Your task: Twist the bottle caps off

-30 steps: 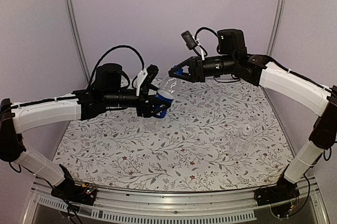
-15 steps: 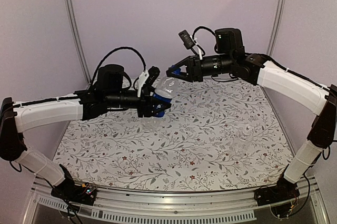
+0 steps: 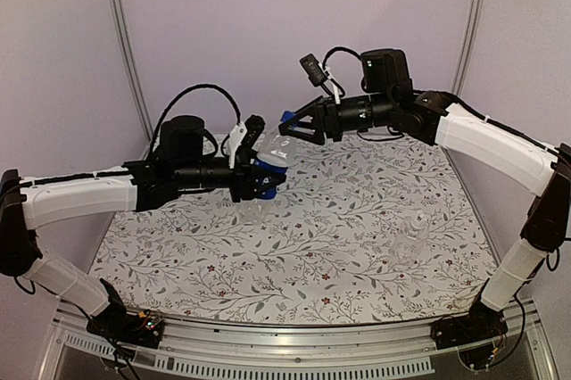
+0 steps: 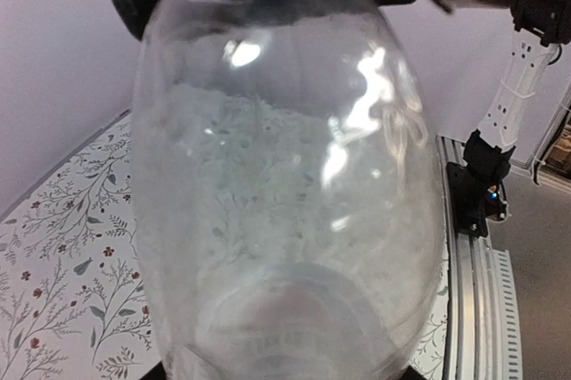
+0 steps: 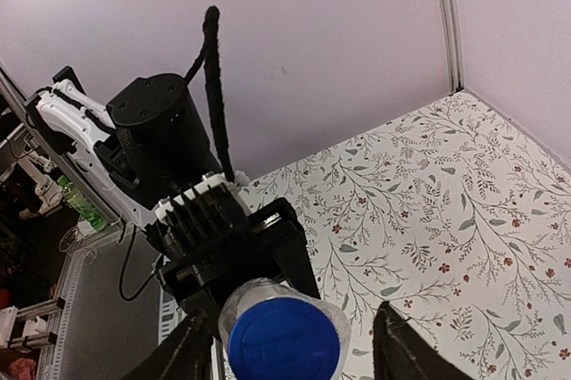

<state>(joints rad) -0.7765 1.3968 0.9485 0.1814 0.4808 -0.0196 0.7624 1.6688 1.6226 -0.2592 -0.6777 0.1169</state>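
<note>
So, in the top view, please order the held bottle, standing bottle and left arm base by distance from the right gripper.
1. held bottle, just below-left of the right gripper
2. standing bottle, far to the right
3. left arm base, near-left corner

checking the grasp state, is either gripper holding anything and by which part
The left gripper holds the labelled bottle by its blue-labelled body. The right gripper flanks the blue cap, open, holding nothing.
</note>
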